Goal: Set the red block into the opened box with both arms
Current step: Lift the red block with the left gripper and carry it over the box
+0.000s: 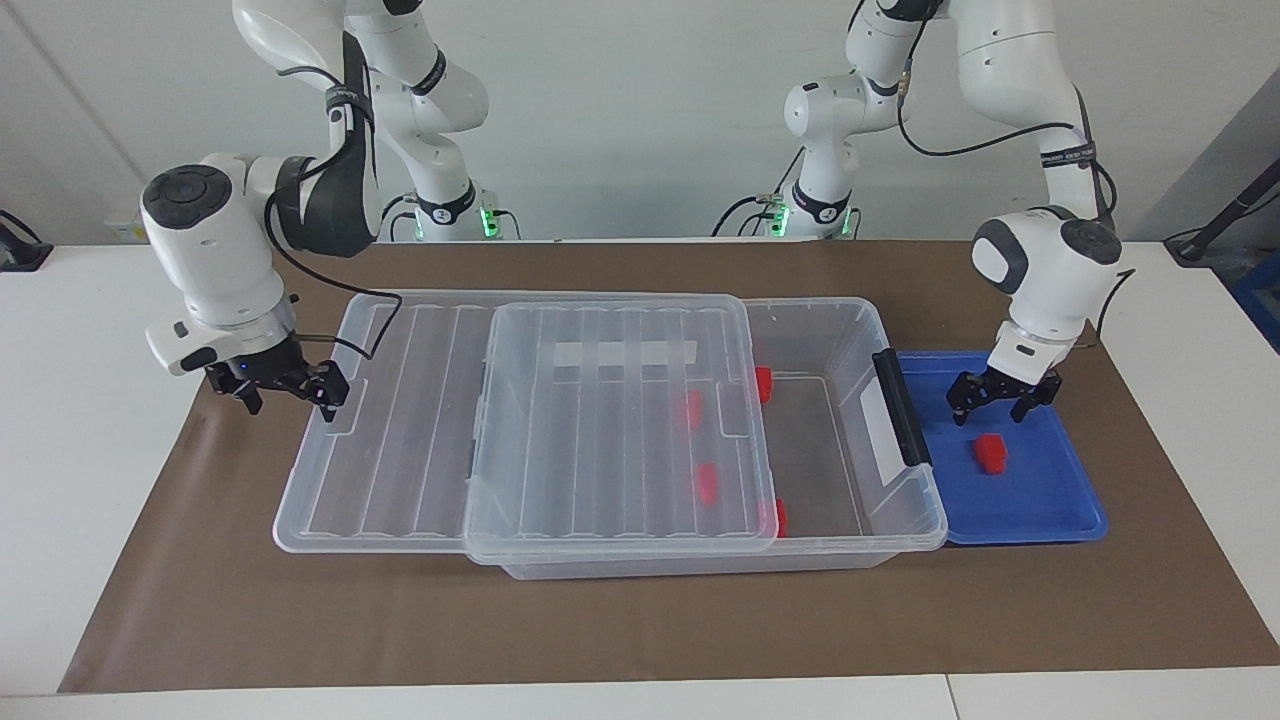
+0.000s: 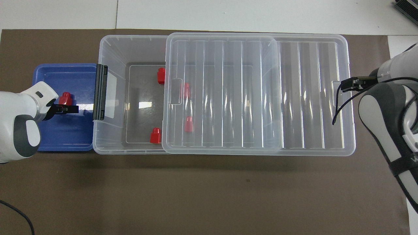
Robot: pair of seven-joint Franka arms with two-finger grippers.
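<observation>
A red block lies in the blue tray at the left arm's end. My left gripper hangs open low over the tray, just above the block and apart from it. The clear box stands mid-table with its ribbed lid slid toward the right arm's end, so the end by the tray is uncovered. My right gripper is open at the lid's outer end, one fingertip in the lid's edge notch.
Several more red blocks lie on the box floor, some under the lid. The box's black handle bar stands between box and tray. Brown paper covers the table.
</observation>
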